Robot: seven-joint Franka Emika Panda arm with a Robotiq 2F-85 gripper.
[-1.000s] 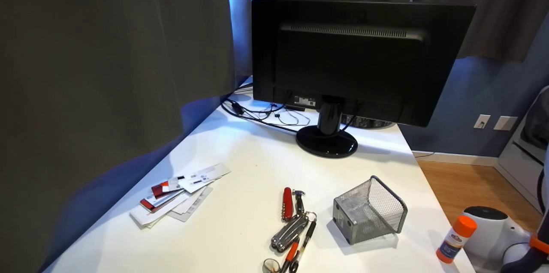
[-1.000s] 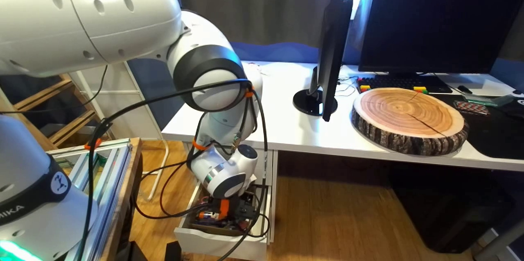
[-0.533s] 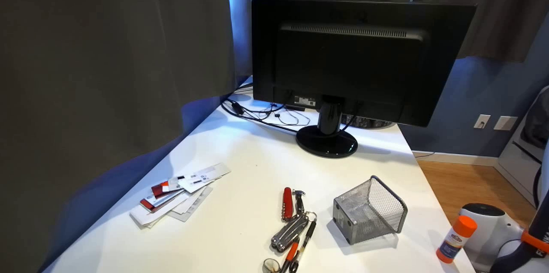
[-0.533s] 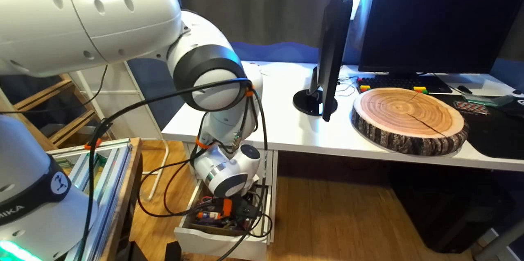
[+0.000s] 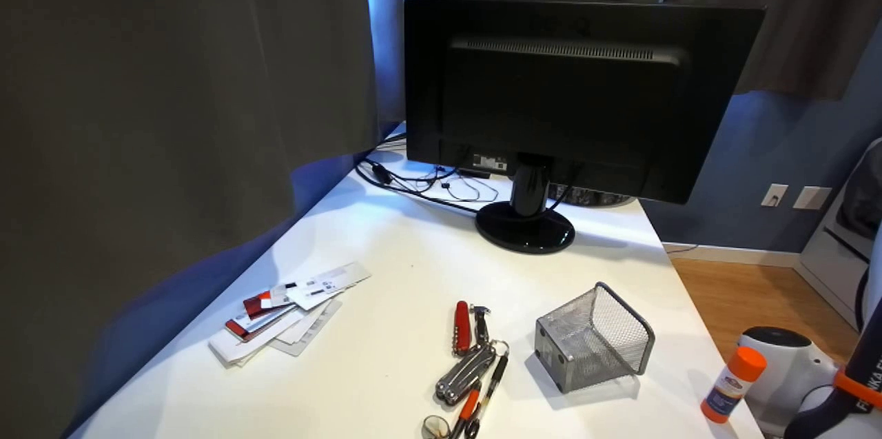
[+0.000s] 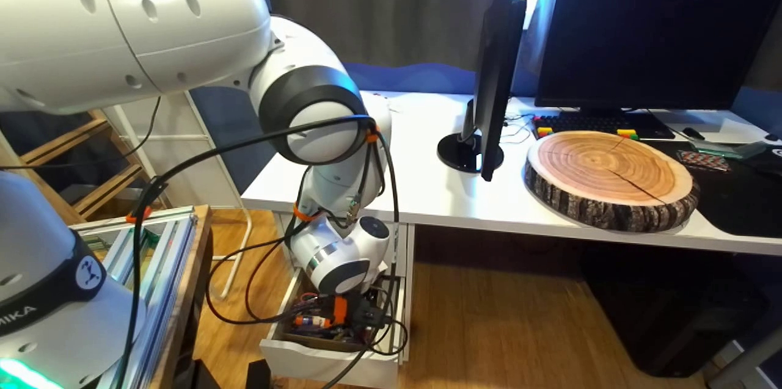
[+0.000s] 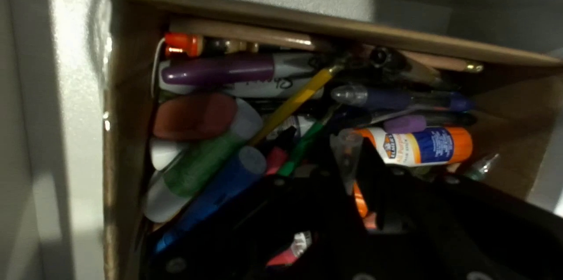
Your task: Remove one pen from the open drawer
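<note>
The open drawer (image 6: pixel 333 361) holds a cardboard box (image 7: pixel 396 36) of pens and markers. My gripper (image 7: pixel 347 152) reaches down into it, its fingertips hidden in the exterior view. Between the fingers (image 7: pixel 374 161) in the wrist view stands a clear, pen-shaped piece (image 7: pixel 346 150), its blunt end toward the camera. Both dark fingers close in on its sides. The picture is dim, and its lower part is hidden. A thin green pen (image 7: pixel 303 148) lies just left of the fingertips, its lower end covered by the gripper.
Beside the fingers lie a glue stick (image 7: pixel 418 143), a yellow stick (image 7: pixel 294 102) and a purple marker (image 7: pixel 220 69). A black cable (image 6: pixel 391 291) hangs across the drawer. The desk (image 6: pixel 403 212) stands above it, bearing a mesh basket (image 5: pixel 592 339) and another glue stick (image 5: pixel 734 384).
The gripper's fingers have drawn together. The hand shifted slightly to the right over the drawer in an exterior view, mostly in the earlier half second, and the cable loop beside it moved a little.
</note>
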